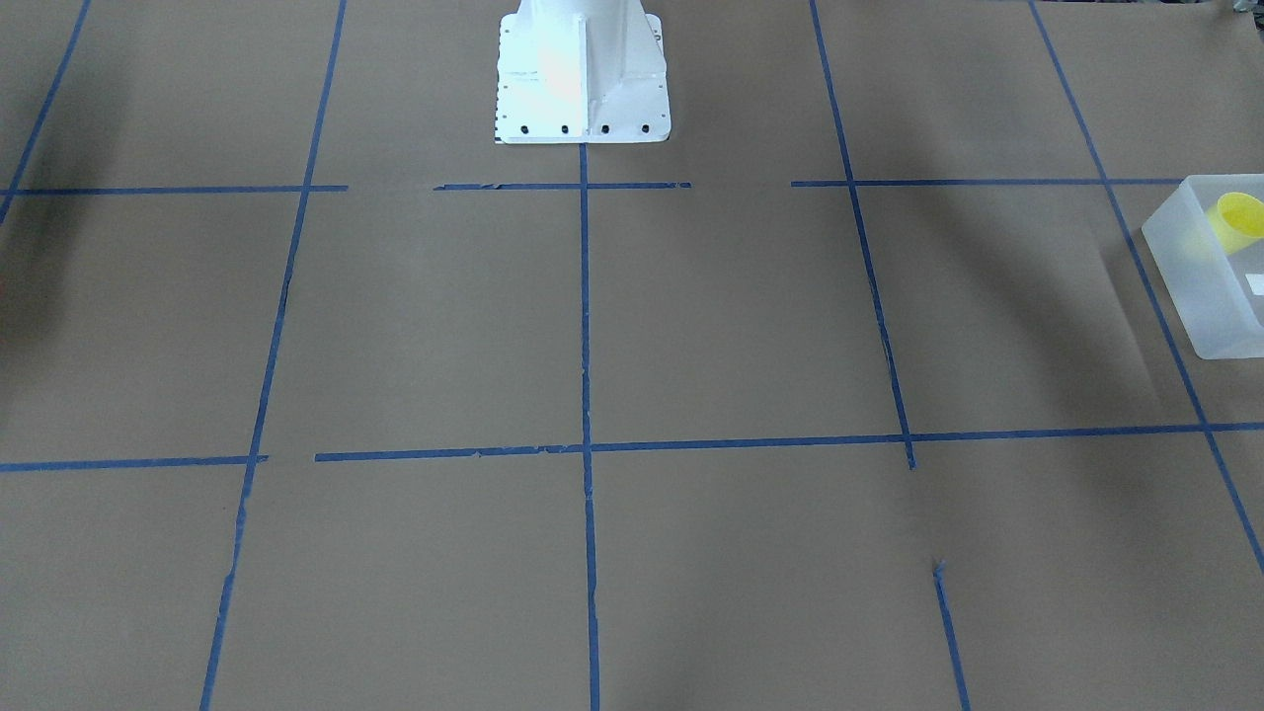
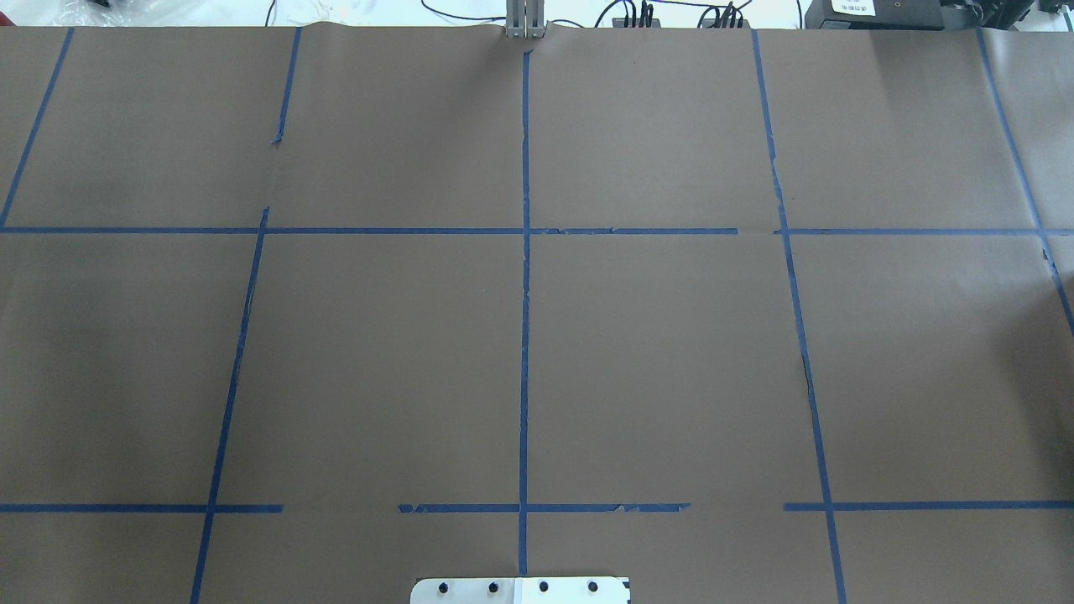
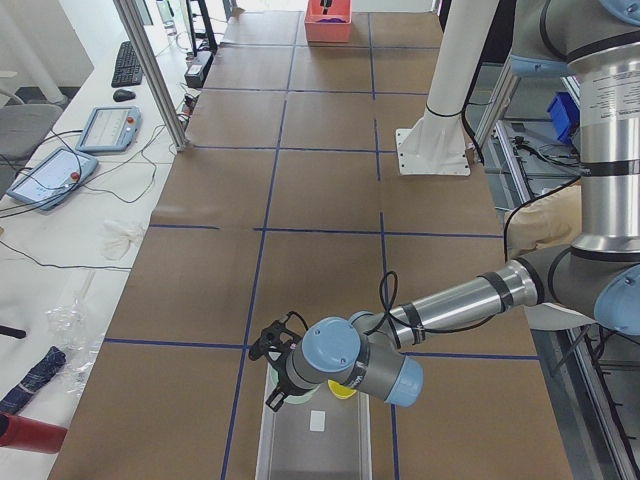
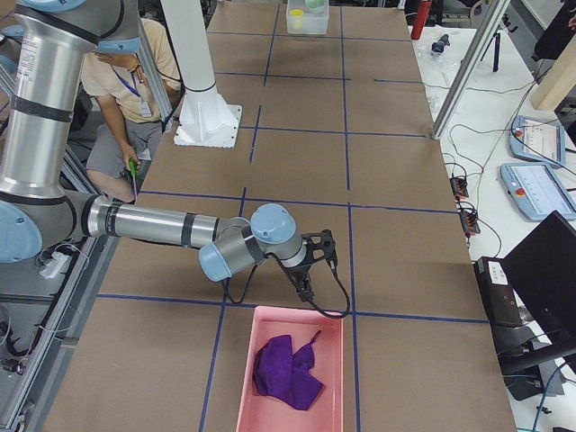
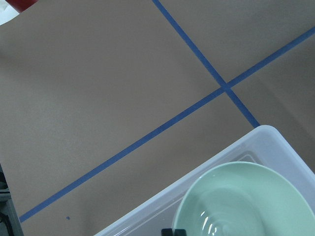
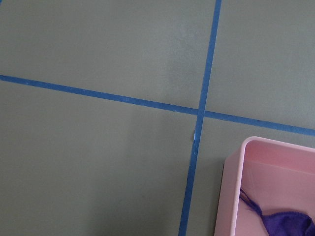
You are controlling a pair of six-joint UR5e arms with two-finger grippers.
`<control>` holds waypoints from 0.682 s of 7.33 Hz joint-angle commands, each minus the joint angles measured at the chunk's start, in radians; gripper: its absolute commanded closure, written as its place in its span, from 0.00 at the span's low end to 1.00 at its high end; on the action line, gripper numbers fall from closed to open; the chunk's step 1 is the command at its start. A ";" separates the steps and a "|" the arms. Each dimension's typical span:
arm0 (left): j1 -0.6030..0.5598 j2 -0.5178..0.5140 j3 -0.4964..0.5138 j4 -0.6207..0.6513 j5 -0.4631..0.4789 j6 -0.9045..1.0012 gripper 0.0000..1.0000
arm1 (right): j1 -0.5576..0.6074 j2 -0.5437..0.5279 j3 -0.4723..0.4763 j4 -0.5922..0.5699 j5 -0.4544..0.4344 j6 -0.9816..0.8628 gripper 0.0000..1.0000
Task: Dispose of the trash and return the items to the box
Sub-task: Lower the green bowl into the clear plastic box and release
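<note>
One yellow cup (image 1: pixel 1239 222) and one mint-green bowl (image 5: pixel 246 201) are showing inside one frosted bin (image 1: pixel 1185 291), its label (image 3: pixel 318 421) unreadable. Both arms' jaws are showing too unclearly to tell.

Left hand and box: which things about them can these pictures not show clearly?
- Left hand: seen small in the exterior left view, only its fingertips in the left wrist view; open or shut cannot be told.
- Box: cut by the front-facing view's right edge.
- Cup: cut off there too.
- Bowl: cut by the left wrist view's bottom edge.
</note>
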 commanded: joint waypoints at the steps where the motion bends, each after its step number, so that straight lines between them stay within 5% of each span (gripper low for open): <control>1: 0.033 0.010 -0.002 -0.021 -0.003 -0.005 0.66 | 0.000 0.001 -0.001 0.000 0.001 -0.001 0.00; 2: 0.034 0.007 -0.006 -0.024 -0.003 -0.008 0.22 | 0.000 -0.001 -0.001 0.000 -0.002 0.004 0.00; 4: 0.037 0.004 -0.084 -0.013 -0.001 -0.077 0.20 | 0.000 0.001 -0.001 -0.003 -0.004 0.010 0.00; 5: 0.092 0.001 -0.145 0.019 0.000 -0.158 0.07 | 0.000 0.001 -0.003 -0.010 -0.002 0.010 0.00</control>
